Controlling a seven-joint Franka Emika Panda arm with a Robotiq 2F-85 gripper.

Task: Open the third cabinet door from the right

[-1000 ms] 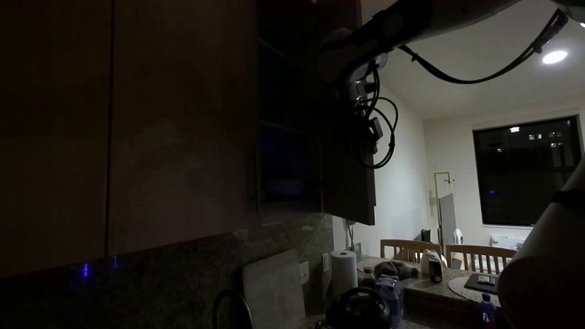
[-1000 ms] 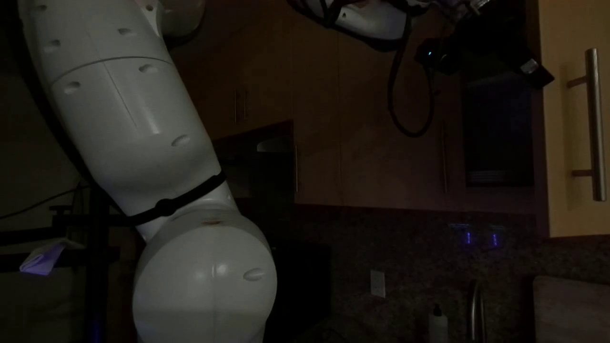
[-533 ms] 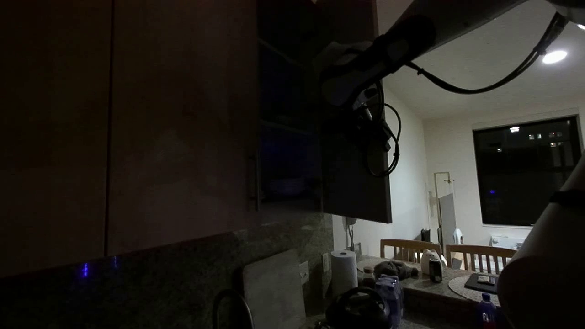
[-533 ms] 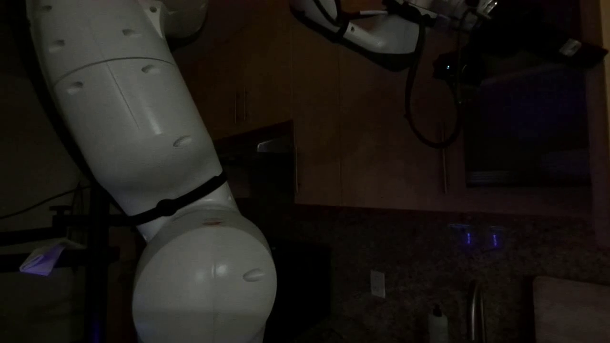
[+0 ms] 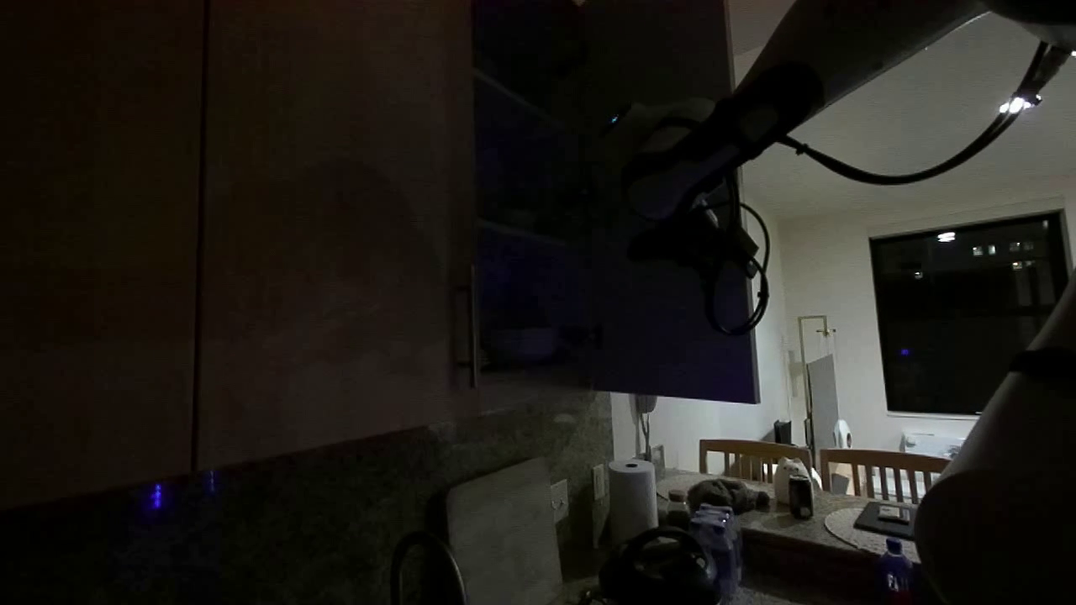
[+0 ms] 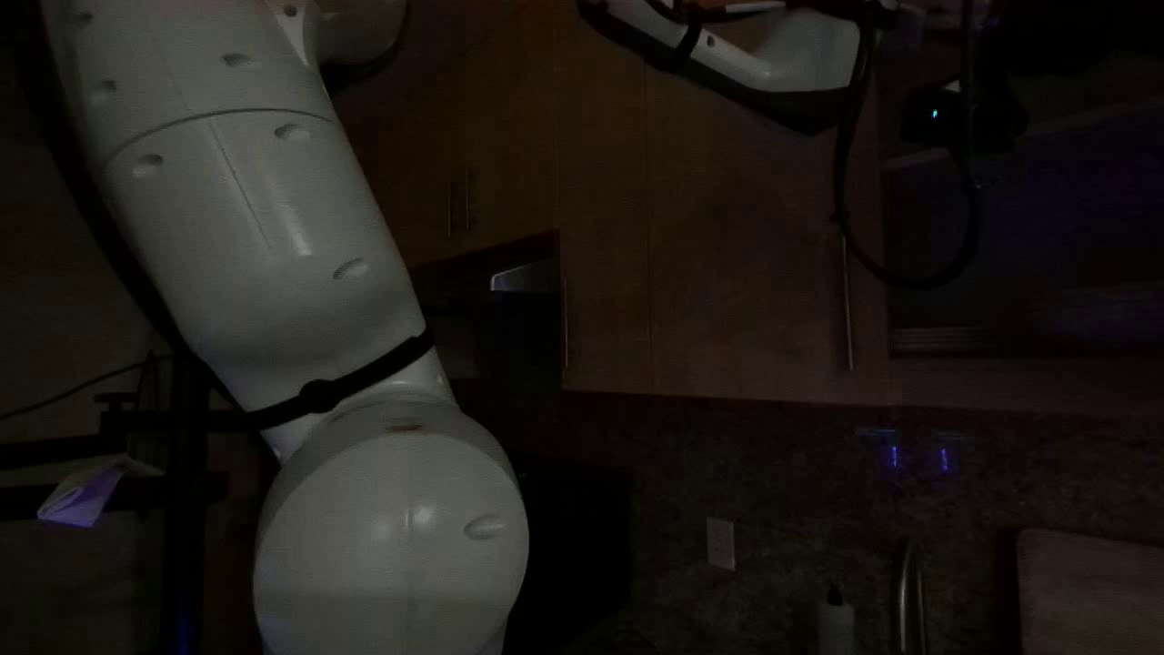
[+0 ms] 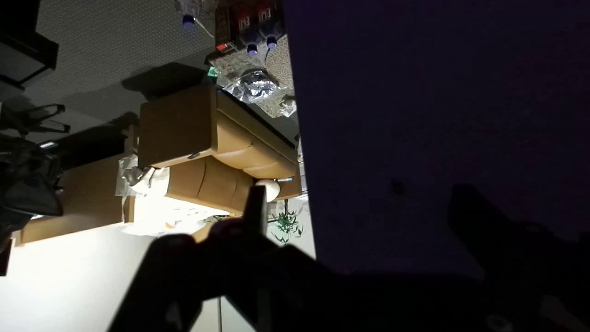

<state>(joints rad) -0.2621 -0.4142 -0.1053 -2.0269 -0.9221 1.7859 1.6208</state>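
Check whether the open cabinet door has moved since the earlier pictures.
Yes: in an exterior view, the open cabinet door has swung rightward, closer to the window.

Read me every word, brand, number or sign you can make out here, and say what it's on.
"FIJI": left bottle of a pair in the wrist view, shown upside down.
"FIJI": right bottle of that pair.
"FIJI", somewhat blurred: blue-capped bottle in an exterior view.
Too small or blurred to read, in exterior views: any print on the dark container, and the blue glowing marks, if they are signs at all.
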